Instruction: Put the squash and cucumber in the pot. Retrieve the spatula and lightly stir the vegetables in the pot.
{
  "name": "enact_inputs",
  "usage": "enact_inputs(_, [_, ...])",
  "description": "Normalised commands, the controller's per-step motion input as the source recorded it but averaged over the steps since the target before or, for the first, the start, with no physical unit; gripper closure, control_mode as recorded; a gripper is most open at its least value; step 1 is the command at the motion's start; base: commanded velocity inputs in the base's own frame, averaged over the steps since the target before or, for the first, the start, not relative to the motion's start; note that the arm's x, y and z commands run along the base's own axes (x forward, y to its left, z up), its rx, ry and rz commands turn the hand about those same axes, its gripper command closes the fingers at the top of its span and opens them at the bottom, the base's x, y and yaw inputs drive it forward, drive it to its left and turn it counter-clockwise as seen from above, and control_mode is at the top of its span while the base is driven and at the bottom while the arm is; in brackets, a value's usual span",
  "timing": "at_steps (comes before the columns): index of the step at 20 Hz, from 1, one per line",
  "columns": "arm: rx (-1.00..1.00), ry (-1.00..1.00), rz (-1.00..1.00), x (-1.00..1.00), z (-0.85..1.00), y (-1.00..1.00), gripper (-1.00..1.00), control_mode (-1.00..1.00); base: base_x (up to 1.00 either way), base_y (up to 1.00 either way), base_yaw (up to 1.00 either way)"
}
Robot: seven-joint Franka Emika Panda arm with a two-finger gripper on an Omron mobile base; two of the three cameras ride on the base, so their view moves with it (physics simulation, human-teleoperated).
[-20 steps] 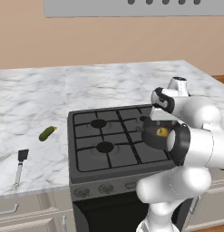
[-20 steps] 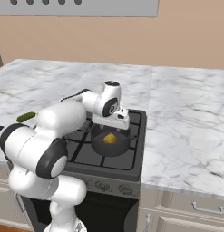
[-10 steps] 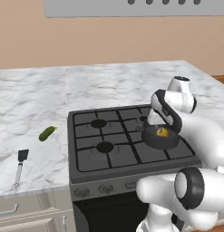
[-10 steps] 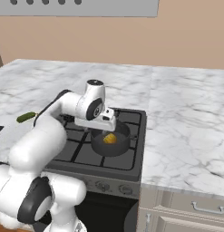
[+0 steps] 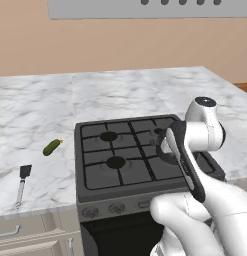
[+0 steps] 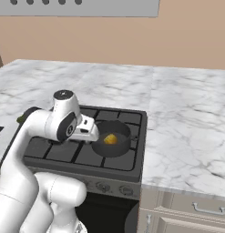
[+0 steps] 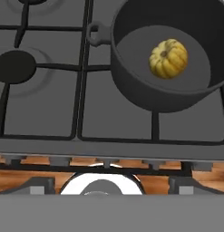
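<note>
The yellow-tan squash [image 7: 168, 58] [image 6: 110, 139] lies inside the dark pot [image 7: 170, 99] [image 6: 117, 149], which stands on the stove's front right burner. My gripper [image 6: 92, 134] [image 7: 109, 183] hovers just left of the pot above the stove's front part, open, with nothing between its fingers. The green cucumber [image 5: 52, 147] lies on the marble counter left of the stove. Nearer the counter's front edge lies the spatula [image 5: 22, 181], black blade toward the back. In the left base view my arm covers most of the pot.
The black gas stove [image 5: 115, 165] [image 6: 63, 152] [image 7: 50, 104] has raised grates and knobs on its front. Marble counter [image 5: 35, 115] [image 6: 186, 127] spreads on both sides. A range hood [image 5: 145, 7] hangs above.
The hand has swung from above the pot to its left side and higher, toward the stove's front. The squash stays in the pot; cucumber and spatula have not moved.
</note>
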Motion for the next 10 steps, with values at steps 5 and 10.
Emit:
enact_inputs(5, [0.0,0.0,0.0,0.0,0.0,0.0,-1.0,-1.0,0.0,0.0,0.0])
enact_inputs(10, [0.0,0.0,0.0,-0.01,0.0,0.0,-1.0,1.0,-0.12,0.19,0.0])
